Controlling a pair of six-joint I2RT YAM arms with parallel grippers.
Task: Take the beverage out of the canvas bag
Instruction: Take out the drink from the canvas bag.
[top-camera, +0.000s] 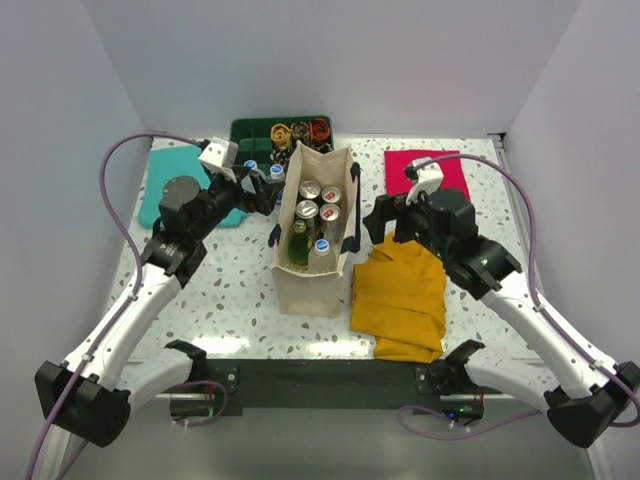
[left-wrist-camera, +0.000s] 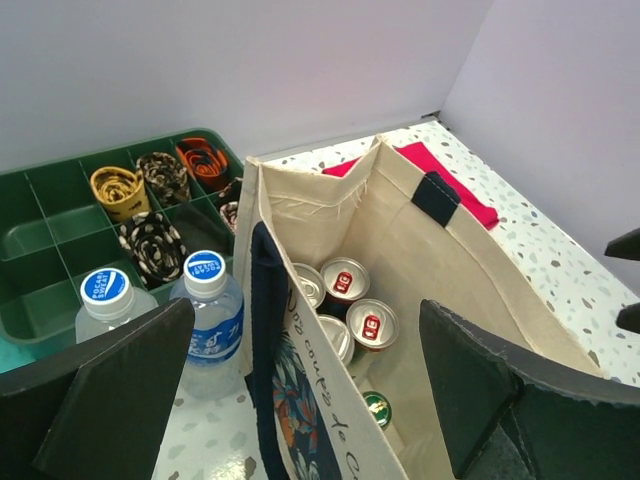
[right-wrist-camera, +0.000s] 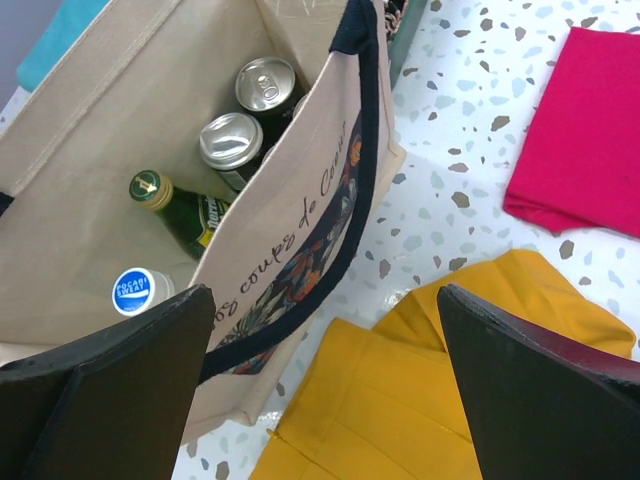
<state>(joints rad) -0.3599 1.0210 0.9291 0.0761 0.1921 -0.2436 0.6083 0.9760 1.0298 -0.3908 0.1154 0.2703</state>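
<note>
- Nearest the arm bases, a mustard-yellow cloth (top-camera: 402, 300) lies rumpled on the speckled tabletop (top-camera: 220, 300), just right of the canvas bag (top-camera: 308, 288);
- the canvas bag stands upright at mid-tabletop between the two arms, its mouth open; inside it are a blue-capped bottle (right-wrist-camera: 135, 290) and a green glass bottle (right-wrist-camera: 180, 212) at the near end, with four cans (top-camera: 307, 210) behind them;
- the left fingers (left-wrist-camera: 120, 390) are spread wide over the bag's left rim, gripping nothing; the right fingers (right-wrist-camera: 110, 385) stand equally wide above its right wall, also empty;
- two blue-capped water bottles (left-wrist-camera: 205, 320) stand outside the bag, just beside its left wall;
- farthest back — a green divided tray (top-camera: 250, 130) holding rolled items, a teal mat (top-camera: 165, 160) to the left, a red cloth (top-camera: 450, 170) to the right.
</note>
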